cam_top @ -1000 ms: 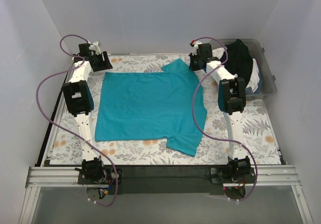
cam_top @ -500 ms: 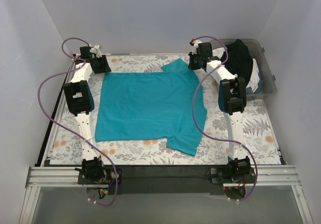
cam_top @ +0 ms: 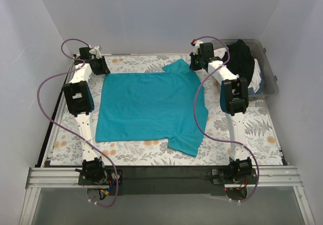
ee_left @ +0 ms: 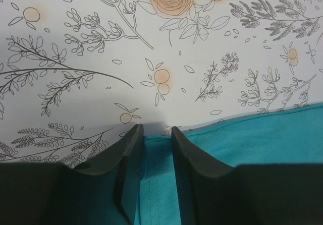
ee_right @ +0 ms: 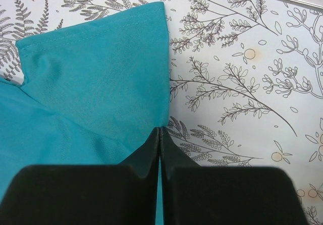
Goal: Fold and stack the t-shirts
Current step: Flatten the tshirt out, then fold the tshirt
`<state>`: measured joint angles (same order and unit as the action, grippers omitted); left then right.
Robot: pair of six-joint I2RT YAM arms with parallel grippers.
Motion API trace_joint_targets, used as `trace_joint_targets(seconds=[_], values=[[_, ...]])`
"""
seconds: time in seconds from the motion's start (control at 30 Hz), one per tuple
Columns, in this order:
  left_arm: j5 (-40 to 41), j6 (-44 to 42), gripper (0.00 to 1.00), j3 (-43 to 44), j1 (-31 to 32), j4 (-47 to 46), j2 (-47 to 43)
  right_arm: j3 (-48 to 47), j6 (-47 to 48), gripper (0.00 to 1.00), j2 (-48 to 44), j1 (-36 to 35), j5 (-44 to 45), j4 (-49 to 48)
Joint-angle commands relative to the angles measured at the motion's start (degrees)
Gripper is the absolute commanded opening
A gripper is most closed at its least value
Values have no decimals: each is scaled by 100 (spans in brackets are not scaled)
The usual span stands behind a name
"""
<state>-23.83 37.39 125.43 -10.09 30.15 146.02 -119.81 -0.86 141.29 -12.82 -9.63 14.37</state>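
A teal t-shirt (cam_top: 151, 104) lies spread flat on the floral tablecloth (cam_top: 126, 152). My left gripper (cam_top: 99, 65) is down at the shirt's far left corner. In the left wrist view its fingers (ee_left: 157, 130) stand a narrow gap apart, astride the hemmed corner of the shirt (ee_left: 262, 134), with cloth lying flat between them. My right gripper (cam_top: 198, 62) is at the far right sleeve. In the right wrist view it (ee_right: 160, 130) is shut, pinching the edge of the teal sleeve (ee_right: 91, 73). A black t-shirt (cam_top: 242, 58) and whitish cloth (cam_top: 256, 76) lie in a bin.
A clear plastic bin (cam_top: 271, 78) stands at the far right edge of the table, beside the right arm. White walls close in the back and both sides. Purple cables loop from both arms.
My left gripper has drawn in towards the shirt's far left corner and its fingers have narrowed. The right gripper and the shirt have stayed put.
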Motion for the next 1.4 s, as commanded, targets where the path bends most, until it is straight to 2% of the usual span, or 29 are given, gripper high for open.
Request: trace_joint_targets(seconds=[0.0, 0.07, 0.1, 0.2, 0.47, 0.7, 0.97, 1.37], values=[[-156, 23, 26, 96, -72, 166, -188, -7, 69, 1, -445, -19, -92, -224], [-183, 84, 21, 131, -99, 158, -170, 10, 69, 1, -462, -19, -92, -224], [-200, 102, 13, 157, -107, 149, -161, 10, 69, 1, -471, -19, -92, -224], [-209, 216, 0, 175, -151, 61, -205, 19, 69, 1, -506, -19, -92, -224], [-332, 173, 0, 26, -187, -211, -486, 72, 253, 1, -717, -10, -232, -251], [-350, -170, 0, -1167, -222, -808, -1214, 335, 297, 1, -1016, 34, -452, -251], [-754, -319, 0, -2459, -362, -1626, -2102, 695, 324, 1, -1315, 78, -628, -259], [-1053, -609, 0, -3278, -617, -1697, -2788, 1451, 411, 1, -1912, 183, -839, -259]])
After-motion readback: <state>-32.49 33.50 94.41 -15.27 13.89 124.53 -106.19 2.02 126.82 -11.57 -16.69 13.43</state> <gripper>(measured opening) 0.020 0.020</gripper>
